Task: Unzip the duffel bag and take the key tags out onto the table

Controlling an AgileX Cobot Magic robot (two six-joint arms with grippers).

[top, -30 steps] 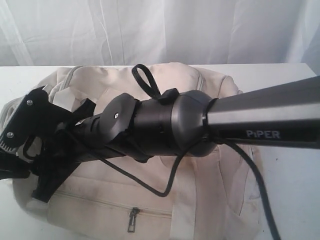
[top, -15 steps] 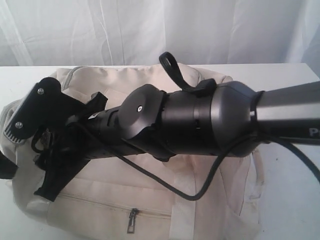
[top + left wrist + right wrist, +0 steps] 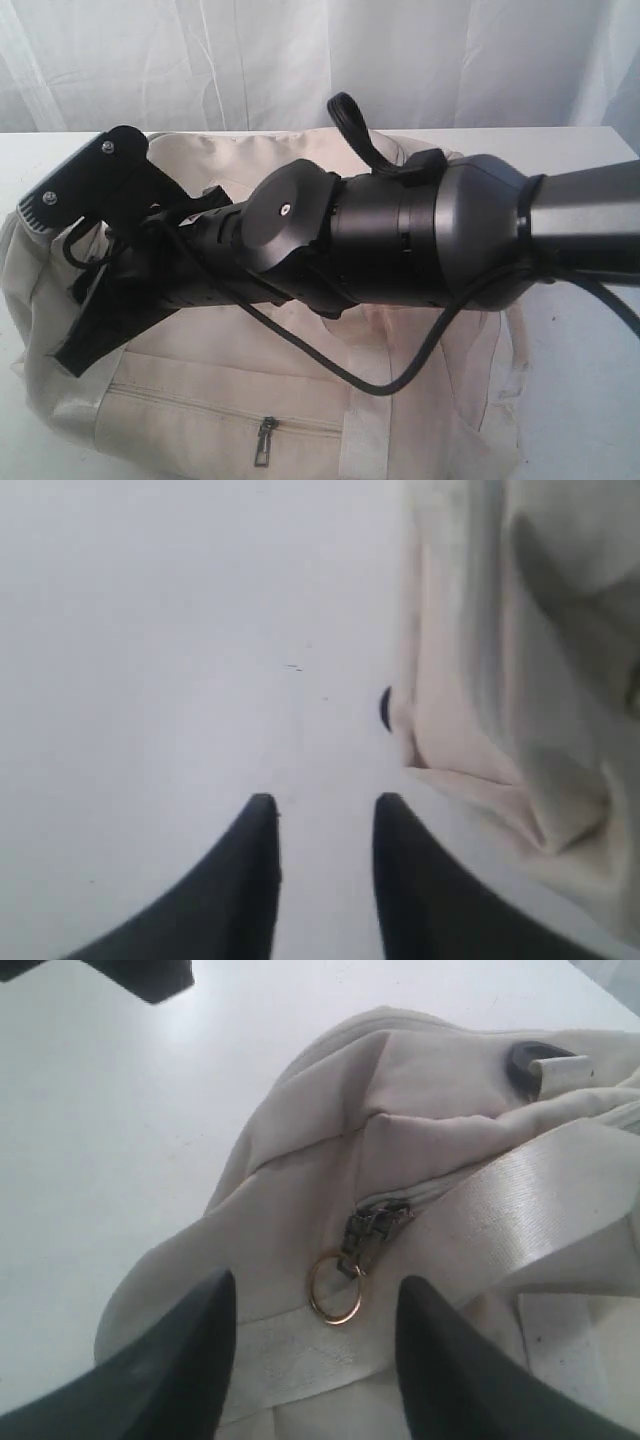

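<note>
Where the duffel bag lies: flat on the white table, filling the middle of the exterior view, cream fabric slack and creased.
Right arm: reaches from the right across the top of the bag to its left end, hiding much of it; a black cable loops below it.
Right pincer: spread wide, nothing between its fingers, poised above the bag's end; whether it touches the fabric cannot be told.
Zipper pulls: dark metal, lying on the bag's top seam, just beside a shiny satin strap.
Brass ring: hangs from the pulls, flat on the fabric, between the right fingertips as the wrist view shows them.
Left pincer: spread, empty, over bare table just beside the bag's edge, apart from the fabric.
Front pocket zipper: closed, its pull hanging down.
Backdrop: white curtain behind the table.
</note>
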